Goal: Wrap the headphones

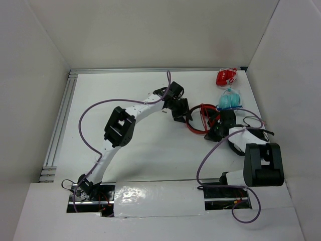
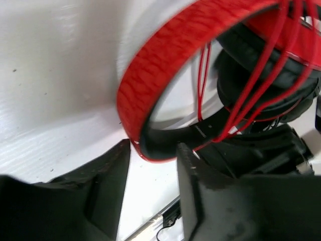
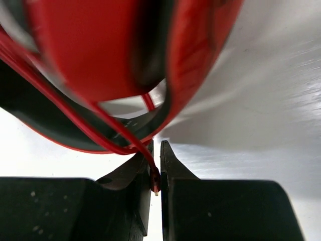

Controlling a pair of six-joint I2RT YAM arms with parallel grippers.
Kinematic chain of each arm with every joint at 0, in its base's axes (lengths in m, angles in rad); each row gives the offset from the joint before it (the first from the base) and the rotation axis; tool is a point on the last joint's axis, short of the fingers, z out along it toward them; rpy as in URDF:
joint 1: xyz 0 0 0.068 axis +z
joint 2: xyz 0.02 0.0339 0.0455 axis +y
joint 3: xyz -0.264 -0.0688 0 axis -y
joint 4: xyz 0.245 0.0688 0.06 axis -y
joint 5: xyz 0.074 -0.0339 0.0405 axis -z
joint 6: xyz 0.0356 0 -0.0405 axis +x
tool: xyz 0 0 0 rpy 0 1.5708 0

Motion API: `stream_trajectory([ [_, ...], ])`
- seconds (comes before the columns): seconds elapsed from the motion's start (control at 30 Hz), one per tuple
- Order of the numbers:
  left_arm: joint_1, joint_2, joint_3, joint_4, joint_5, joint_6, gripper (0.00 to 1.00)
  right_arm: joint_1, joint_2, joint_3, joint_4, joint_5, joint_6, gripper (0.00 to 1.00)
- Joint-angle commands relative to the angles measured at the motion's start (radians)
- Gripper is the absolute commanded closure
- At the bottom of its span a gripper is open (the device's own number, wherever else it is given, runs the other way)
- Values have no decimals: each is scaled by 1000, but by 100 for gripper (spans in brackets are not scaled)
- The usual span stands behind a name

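The red headphones lie right of the table's middle, with the thin red cable wound in several loops across them. My left gripper is at their left side. In the left wrist view its jaws stand apart, with the black-lined headband just beyond the fingertips. My right gripper is at their right side. In the right wrist view its jaws are nearly closed on the cable's plug end, just below the headband.
A small red packet and a teal packet lie at the back right, just behind the headphones. White walls enclose the table. A metal rail runs along the left edge.
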State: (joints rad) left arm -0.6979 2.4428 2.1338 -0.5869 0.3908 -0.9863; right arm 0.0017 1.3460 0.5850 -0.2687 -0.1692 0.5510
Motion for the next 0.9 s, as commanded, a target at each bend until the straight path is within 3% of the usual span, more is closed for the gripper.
stream_trajectory([
  [0.0, -8, -28, 40, 42, 43, 38, 45, -26, 30, 44, 19, -33, -22, 92],
  [0.13, -8, -41, 34, 33, 40, 58, 14, -26, 16, 42, 10, -35, -20, 78],
  [0.17, -8, -45, 29, 30, 34, 58, 9, -28, 12, 42, -4, -29, -20, 68],
  [0.23, -8, -70, 17, 30, 28, 69, 1, -28, -20, 39, -15, -15, -17, 61],
  [0.57, -35, -188, -37, 4, -36, 120, 1, -26, -280, 27, -122, 8, -31, 34],
  [0.6, -38, -194, -35, 1, -36, 132, 1, -25, -332, 30, -130, 2, -37, 24],
  [0.63, -43, -212, -37, -8, -36, 136, 1, -23, -356, 35, -151, 2, -36, 1],
  [0.8, -52, -321, -144, 1, -26, 185, 1, -8, -537, 85, -228, 75, -25, 0],
  [0.87, -63, -433, -211, 7, -62, 212, 1, 21, -602, 105, -257, 117, -14, 0],
])
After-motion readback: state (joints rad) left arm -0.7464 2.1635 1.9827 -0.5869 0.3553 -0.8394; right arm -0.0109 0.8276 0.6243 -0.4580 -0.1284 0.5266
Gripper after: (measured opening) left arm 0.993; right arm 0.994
